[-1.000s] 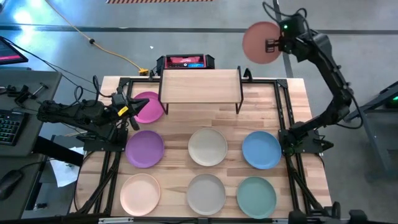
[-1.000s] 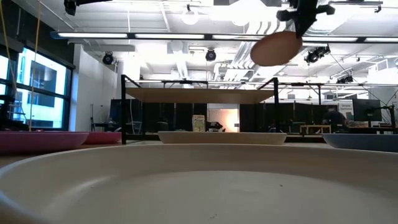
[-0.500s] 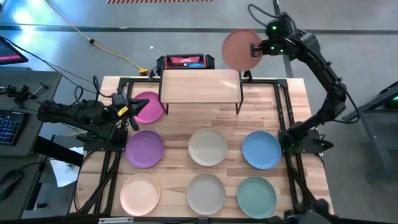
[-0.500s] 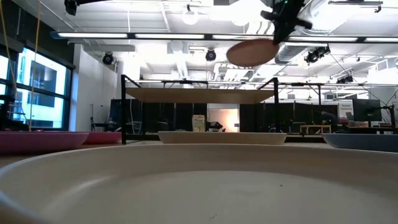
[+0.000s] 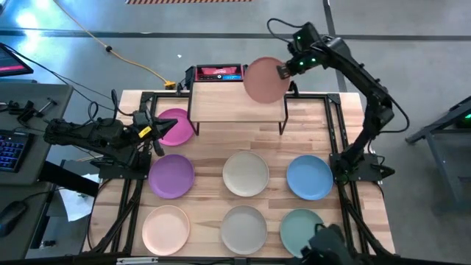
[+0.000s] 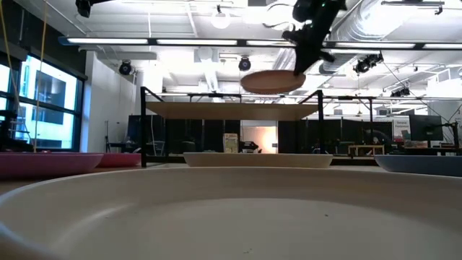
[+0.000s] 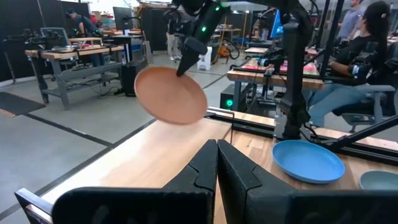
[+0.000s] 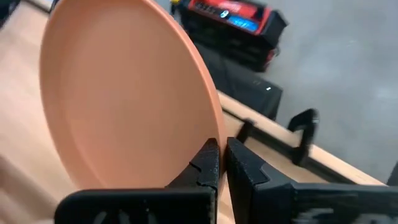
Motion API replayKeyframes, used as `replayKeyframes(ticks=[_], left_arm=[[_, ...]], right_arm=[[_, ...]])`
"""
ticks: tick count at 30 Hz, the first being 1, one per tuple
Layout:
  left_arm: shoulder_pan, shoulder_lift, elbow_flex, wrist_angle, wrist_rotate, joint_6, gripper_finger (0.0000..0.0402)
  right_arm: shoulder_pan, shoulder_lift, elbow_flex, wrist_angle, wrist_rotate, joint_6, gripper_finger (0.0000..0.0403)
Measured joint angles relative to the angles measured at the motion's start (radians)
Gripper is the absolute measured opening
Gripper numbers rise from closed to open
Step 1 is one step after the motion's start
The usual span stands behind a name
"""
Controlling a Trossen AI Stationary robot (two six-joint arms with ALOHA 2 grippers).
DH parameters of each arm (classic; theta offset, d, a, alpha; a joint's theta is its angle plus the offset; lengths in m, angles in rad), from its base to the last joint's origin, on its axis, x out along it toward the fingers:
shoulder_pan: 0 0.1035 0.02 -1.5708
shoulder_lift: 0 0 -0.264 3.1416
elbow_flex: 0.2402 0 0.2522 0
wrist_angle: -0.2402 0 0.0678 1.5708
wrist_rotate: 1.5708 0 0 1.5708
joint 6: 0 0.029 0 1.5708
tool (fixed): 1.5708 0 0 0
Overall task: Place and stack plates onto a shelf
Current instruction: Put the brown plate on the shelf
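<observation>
High view: the right end effector (image 5: 282, 70), in the upper right of centre, is closed on the rim of a round matte salmon-pink plate (image 5: 263, 80) held over the right end of the small light-wood shelf with thin black legs (image 5: 237, 101), which stands at the top centre of the wooden desk (image 5: 309, 132). The left end effector (image 5: 157, 131), at the left, is closed and empty, lying at the edge of a magenta-pink round plate (image 5: 175, 126) just left of the shelf. Below it sits a purple round plate (image 5: 171, 175), with a peach round plate (image 5: 165, 228) at the lower left. In the middle lie a cream round plate (image 5: 246, 174) and a beige round plate (image 5: 243, 229); to the right are a blue round plate (image 5: 309, 177) and a teal round plate (image 5: 302, 230).

Low view: the salmon-pink plate (image 6: 272, 81) hangs nearly level just above the shelf board (image 6: 231, 110), apart from it, right of centre in the upper frame, gripped from above by the right end effector (image 6: 299, 66). A beige rim fills the foreground.

Left wrist view: the left end effector's fingers (image 7: 200, 168) are pressed together with nothing between them. Beyond, the salmon-pink plate (image 7: 170, 96) is tilted over the shelf (image 7: 149, 162); the blue plate (image 7: 308, 161) lies at the right. A seated person (image 7: 360, 59) shows in the upper right.

Right wrist view: the right end effector's fingers (image 8: 208, 163) pinch the plate's (image 8: 124, 93) edge at bottom centre.
</observation>
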Motion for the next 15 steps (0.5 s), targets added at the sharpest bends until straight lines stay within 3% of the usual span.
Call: replayKeyframes(ticks=[6, 15], left_arm=[[0.0, 0.0, 0.0, 0.0, 0.0, 0.0, 0.0003], [0.0, 0.0, 0.0, 0.0, 0.0, 0.0, 0.0003]], right_arm=[[0.016, 0.065, 0.0, -0.002, -0.099, -0.079, 0.0], [0.014, 0.12, -0.001, -0.03, -0.133, -0.14, 0.0]])
